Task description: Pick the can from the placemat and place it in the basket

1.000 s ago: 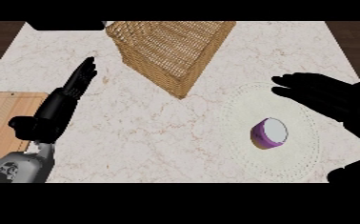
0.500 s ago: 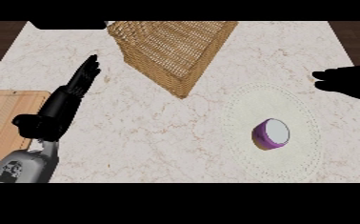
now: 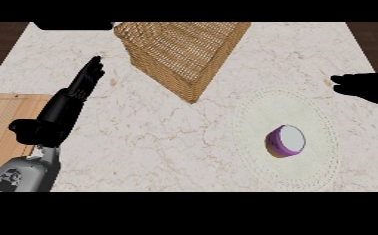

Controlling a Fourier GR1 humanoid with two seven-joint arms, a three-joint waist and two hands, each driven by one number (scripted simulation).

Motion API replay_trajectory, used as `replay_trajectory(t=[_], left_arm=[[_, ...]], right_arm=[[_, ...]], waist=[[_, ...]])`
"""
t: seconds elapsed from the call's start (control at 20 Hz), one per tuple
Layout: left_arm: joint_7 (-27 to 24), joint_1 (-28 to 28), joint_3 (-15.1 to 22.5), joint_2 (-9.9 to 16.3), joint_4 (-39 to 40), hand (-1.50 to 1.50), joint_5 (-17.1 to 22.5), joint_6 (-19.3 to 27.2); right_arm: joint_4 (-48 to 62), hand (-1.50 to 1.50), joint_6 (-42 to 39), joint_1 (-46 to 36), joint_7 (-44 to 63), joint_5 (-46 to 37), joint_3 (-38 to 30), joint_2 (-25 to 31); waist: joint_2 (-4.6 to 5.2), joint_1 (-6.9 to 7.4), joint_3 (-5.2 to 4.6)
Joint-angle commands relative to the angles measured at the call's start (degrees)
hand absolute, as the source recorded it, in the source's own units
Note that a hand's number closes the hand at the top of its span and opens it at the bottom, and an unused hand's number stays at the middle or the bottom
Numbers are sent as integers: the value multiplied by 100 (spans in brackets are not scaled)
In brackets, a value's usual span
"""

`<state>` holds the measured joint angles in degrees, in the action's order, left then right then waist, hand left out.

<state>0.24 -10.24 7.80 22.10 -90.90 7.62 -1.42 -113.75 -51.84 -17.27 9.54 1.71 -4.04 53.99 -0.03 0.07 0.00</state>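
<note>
A purple can (image 3: 285, 141) with a white top stands on a pale round placemat (image 3: 289, 111) at the right of the counter. A woven wicker basket (image 3: 183, 49) sits at the back middle, to the upper left of the mat. My right hand (image 3: 358, 85) shows only partly at the right edge, above and right of the can and apart from it. My left hand (image 3: 65, 106) rests open at the left, fingers straight and pointing away, far from the can.
A wooden board (image 3: 18, 116) lies at the left edge under my left forearm. The marble counter (image 3: 162, 144) stretches bare between the left hand and the placemat.
My right hand has drawn back to the right, off the placemat, until only a part shows at the edge. The can and the left hand have stayed in place.
</note>
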Motion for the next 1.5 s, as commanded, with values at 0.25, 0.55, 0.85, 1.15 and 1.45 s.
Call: replay_trajectory(t=[0.25,0.55,0.85,1.15,1.45], left_arm=[[-280,90,-262,-140,276,0,-129,-314],[-159,-115,-118,-517,377,0,-521,-215],[-37,-87,-355,-598,235,0,-607,-362],[339,113,-474,-624,-312,0,-626,-553],[414,84,-540,-882,-199,0,-826,-510]], right_arm=[[390,-150,561,558,-969,-1725,447,-1225],[1185,-150,1012,267,-1662,-2816,904,-1648],[1009,-150,1562,893,-2076,-3540,995,-2098],[1587,-150,1589,678,-2727,-3834,986,-2324],[1305,-150,1193,912,-2997,-3715,494,-2234]], waist=[[11,15,3],[14,22,1],[2,-15,0],[0,7,1],[-1,-14,1]])
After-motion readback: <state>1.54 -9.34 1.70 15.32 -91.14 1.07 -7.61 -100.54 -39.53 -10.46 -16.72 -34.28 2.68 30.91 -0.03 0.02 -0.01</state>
